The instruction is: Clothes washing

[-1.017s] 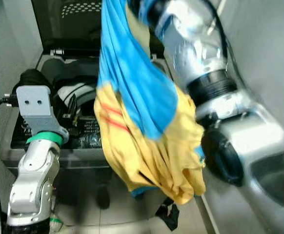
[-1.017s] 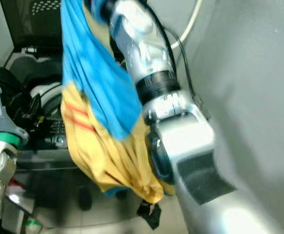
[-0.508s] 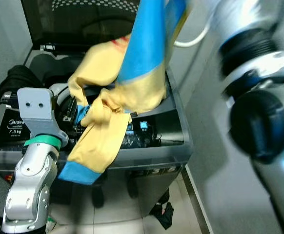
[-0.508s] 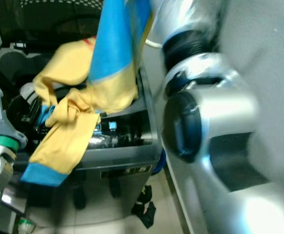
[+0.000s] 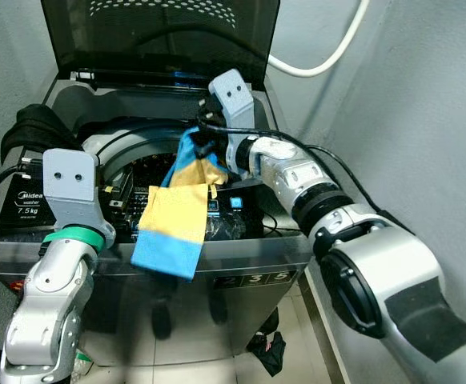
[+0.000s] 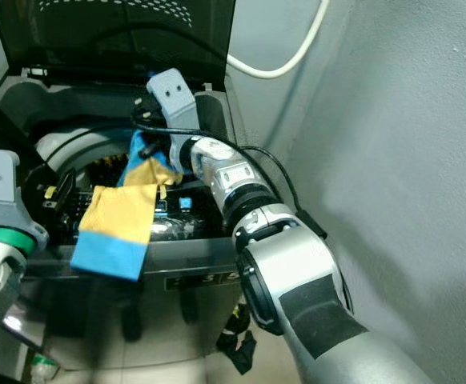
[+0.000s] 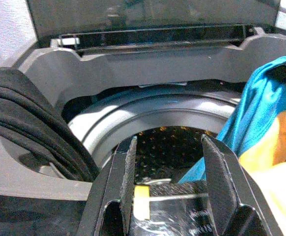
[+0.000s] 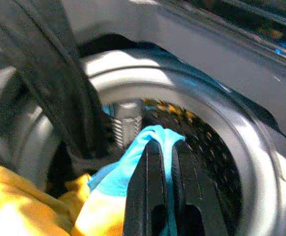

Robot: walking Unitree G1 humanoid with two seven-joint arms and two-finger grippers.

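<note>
At frame centre, a silky blue-and-yellow garment (image 5: 177, 216) is pinched by the right gripper (image 8: 163, 162) over the grey top-loading washing machine's (image 5: 281, 240) perforated drum; left gripper (image 7: 167, 182) spread, empty

A home laundry corner: a top-loading washing machine (image 5: 241, 252) with its lid (image 5: 161, 36) raised, grey walls close beside it, tiled floor (image 5: 209, 364) below, white hose (image 5: 321, 60) behind.

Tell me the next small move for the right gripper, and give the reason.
Probably lower the right gripper further into the drum before letting go. It is shut on the blue and yellow garment at the drum's mouth, but one end of the cloth drapes over the washer's front panel and would likely stay out.
</note>
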